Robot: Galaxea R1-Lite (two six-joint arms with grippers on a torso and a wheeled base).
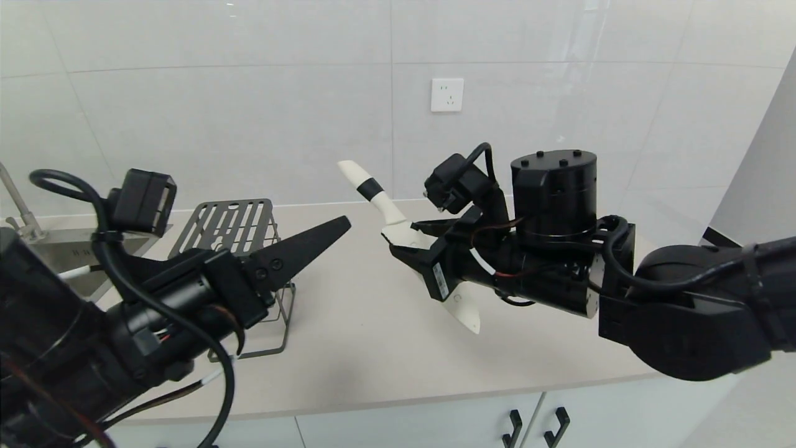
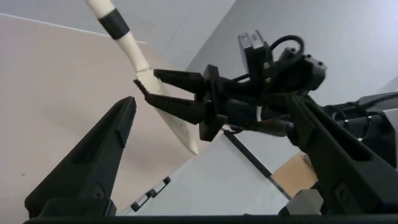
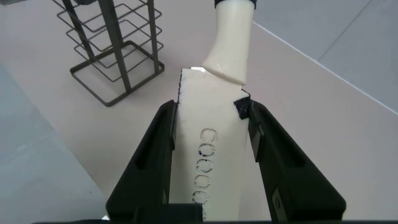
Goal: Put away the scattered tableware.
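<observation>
A white knife [image 1: 380, 200] with a black band on its handle hangs above the beige counter [image 1: 360, 348]. My right gripper [image 1: 411, 240] is shut on its blade, handle pointing up toward the wall and blade tip [image 1: 467, 318] pointing down. From the right wrist, the blade [image 3: 209, 99] sits squeezed between both fingers [image 3: 155, 149]. My left gripper [image 1: 311, 241] is open and holds nothing, a short way left of the knife. In the left wrist view its finger [image 2: 99, 155] stands below the knife handle [image 2: 123, 38] and the right gripper [image 2: 154, 86].
A grey wire rack [image 1: 236, 227] stands on the counter behind my left gripper, also seen from the right wrist [image 3: 115, 50]. A steel sink [image 1: 59, 239] lies at the far left. Cabinet handles [image 1: 538, 426] sit below the counter's front edge.
</observation>
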